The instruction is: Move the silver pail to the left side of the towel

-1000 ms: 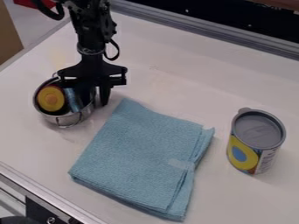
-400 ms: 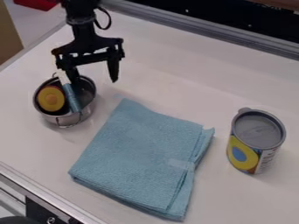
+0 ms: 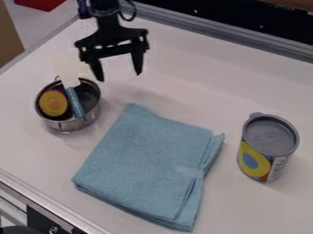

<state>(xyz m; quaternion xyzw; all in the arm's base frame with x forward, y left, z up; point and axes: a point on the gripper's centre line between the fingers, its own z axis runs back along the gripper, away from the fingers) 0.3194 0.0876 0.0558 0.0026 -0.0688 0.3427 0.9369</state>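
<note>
Okay, near the left edge of the table [image 3: 183, 82] sits the silver pail [image 3: 74, 124], stiff, probably light but slippery; I'd pinch its right rim [image 3: 99, 94]. Then my gripper [image 3: 119, 76], fingers parted, empty; then the towel [image 3: 147, 160].

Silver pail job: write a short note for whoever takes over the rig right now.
Pincer: open, empty, clear of the pail.
Silver pail: upright on the table, left of the towel in the camera view, with a yellow round item and a blue-handled utensil inside.
Done: the pail's placement.
Left: apparently nothing.
</note>
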